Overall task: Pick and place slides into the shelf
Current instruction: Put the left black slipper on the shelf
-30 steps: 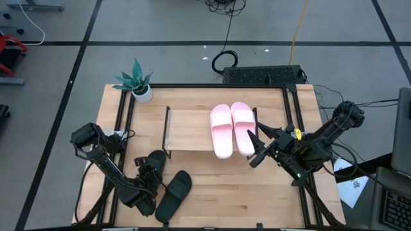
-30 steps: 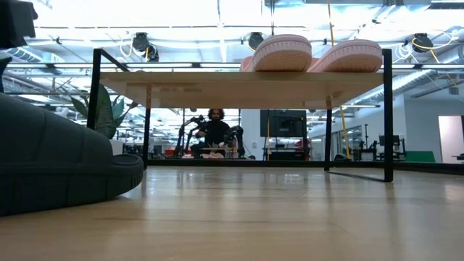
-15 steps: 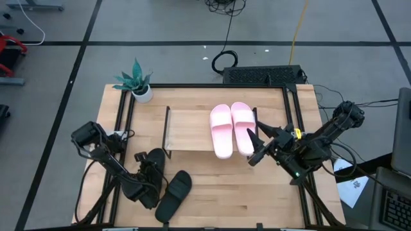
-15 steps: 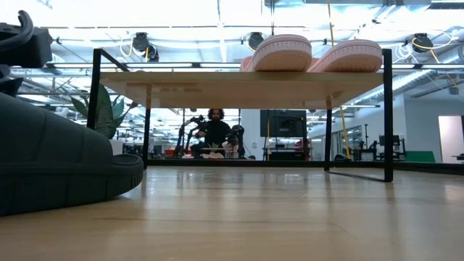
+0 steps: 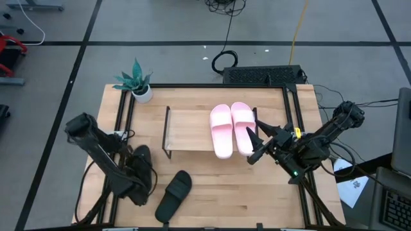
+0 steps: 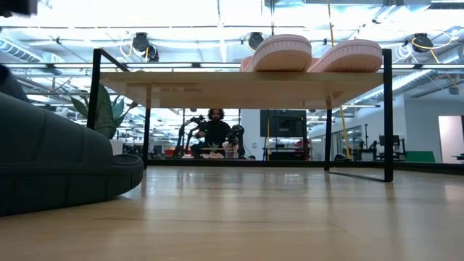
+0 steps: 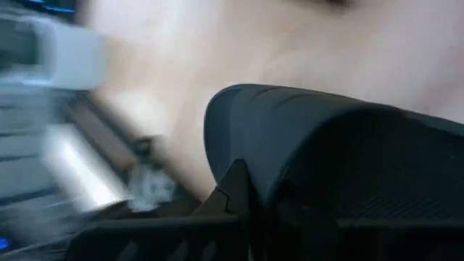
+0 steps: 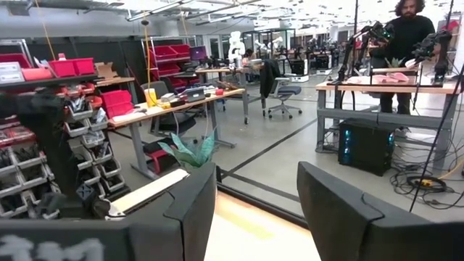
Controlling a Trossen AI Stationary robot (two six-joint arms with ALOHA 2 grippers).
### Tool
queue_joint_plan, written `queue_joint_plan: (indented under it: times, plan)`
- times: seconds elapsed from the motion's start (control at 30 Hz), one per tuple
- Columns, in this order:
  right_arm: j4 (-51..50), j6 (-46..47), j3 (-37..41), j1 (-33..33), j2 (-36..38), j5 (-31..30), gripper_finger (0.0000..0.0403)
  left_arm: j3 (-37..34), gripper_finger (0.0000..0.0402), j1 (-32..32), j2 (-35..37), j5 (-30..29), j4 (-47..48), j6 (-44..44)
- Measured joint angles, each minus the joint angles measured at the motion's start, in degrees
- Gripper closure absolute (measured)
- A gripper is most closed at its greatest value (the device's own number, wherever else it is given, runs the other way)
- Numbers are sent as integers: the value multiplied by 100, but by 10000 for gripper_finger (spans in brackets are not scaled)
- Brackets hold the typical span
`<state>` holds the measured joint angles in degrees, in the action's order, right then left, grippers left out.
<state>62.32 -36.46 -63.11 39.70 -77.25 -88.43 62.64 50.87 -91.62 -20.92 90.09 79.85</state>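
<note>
left gripper (image 5: 142,173) jaws clamp a black slide (image 5: 142,168); potted plant (image 5: 137,81) behind shelf (image 5: 189,129) (right gripper (image 5: 255,145) jaws wide, empty).

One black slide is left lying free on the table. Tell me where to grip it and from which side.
Take the free black slide by its wide strap, coming down from above. It lies sole-down and diagonal, toward the table's front edge, so the raised strap is probably the easiest part for fingers to pinch. The left gripper, beside it, is shut on the other black slide; the right gripper is open.
</note>
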Motion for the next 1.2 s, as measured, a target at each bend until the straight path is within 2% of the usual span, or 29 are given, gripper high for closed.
queue_joint_plan:
  times: [0.13,0.23,0.33,0.57,0.7,0.8,0.97,1.13,1.2]
  plan:
    - [-49,-14,0,2,0,-2,220,333,400,1,577,129,28,237]
    - [-49,-48,0,3,0,-18,220,724,401,-45,816,-197,-8,351]
    - [-58,-61,0,17,0,-87,220,1166,401,-159,822,-427,4,55]
    - [-170,-89,0,37,-2,-155,220,2657,401,-559,829,-1565,0,-1082]
    - [-183,-222,0,37,-2,-155,220,3420,401,-930,829,-2669,4,-2218]
    - [-201,-240,0,37,-2,-155,220,3621,401,-1496,773,-3356,-22,-3170]
    - [-216,-353,0,37,-2,-153,220,3434,401,-2648,667,-3319,-475,-4662]
    - [-253,-340,0,11,-2,-155,220,3258,402,-3565,80,-3134,-1296,-6689]
    - [-263,-346,0,11,-2,-155,220,3258,402,-3796,-170,-3046,-1360,-7229]
